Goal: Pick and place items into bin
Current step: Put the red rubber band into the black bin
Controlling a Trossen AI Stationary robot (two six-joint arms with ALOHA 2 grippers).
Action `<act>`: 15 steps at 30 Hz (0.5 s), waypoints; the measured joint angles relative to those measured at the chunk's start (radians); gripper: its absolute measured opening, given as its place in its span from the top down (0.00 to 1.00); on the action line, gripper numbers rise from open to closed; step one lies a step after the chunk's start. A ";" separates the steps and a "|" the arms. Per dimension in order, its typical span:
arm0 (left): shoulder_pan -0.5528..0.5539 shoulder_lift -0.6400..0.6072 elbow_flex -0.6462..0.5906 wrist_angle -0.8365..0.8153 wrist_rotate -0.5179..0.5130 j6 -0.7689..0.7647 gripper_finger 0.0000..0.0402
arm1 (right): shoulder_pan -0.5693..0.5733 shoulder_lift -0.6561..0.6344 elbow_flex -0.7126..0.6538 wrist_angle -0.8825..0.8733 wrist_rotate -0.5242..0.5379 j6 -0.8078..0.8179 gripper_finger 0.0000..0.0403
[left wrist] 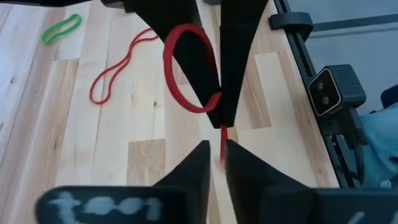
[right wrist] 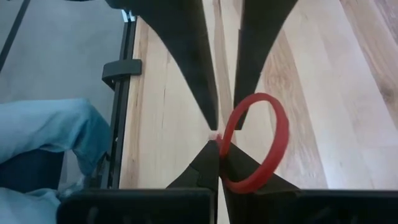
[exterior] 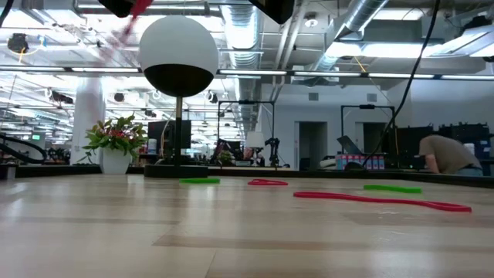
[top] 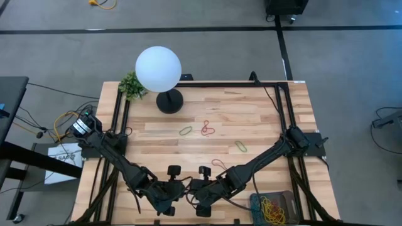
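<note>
My left gripper (top: 182, 187) and right gripper (top: 193, 187) meet tip to tip above the table's near edge, the left just opening, the right shut on one red rubber band (left wrist: 189, 68). Its open loop stands out beside the right gripper's fingers (right wrist: 258, 143). Loose on the table lie a red band (top: 220, 164), a twisted red one (top: 207, 129) and two green ones (top: 185, 130) (top: 240, 146). The dark mesh bin (top: 256, 199) sits at the near right corner with several bands in it. My left gripper is letting go of a short straight strand of the red band (left wrist: 222, 142) between its two fingertips, coming slanted down from the table's left. The strand runs on to the right gripper's tips, clear of the table. My right gripper pinches the red band where the loop closes (right wrist: 221, 147), between its two fingertips, coming slanted down from the table's right. The loop (right wrist: 281, 134) stands open beside the fingers, clear of the table.
A white globe lamp on a black base (top: 158, 69) and a small plant (top: 132, 85) stand at the far left. Black rails (left wrist: 308, 68) frame the table. A person in blue jeans (right wrist: 50, 137) is close to the near edge.
</note>
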 joint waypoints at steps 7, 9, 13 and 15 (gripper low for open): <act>0.000 0.000 0.000 -0.006 -0.004 -0.007 0.78 | 0.004 0.000 0.000 -0.082 -0.027 0.114 1.00; 0.000 0.000 0.000 -0.026 -0.005 -0.024 0.76 | 0.010 0.000 0.000 -0.186 -0.086 0.199 1.00; 0.000 0.000 0.000 -0.072 -0.006 -0.061 0.76 | 0.043 -0.003 0.000 -0.489 -0.257 0.373 1.00; 0.000 0.000 -0.001 -0.089 -0.006 -0.080 0.76 | 0.069 -0.004 0.000 -0.651 -0.330 0.470 1.00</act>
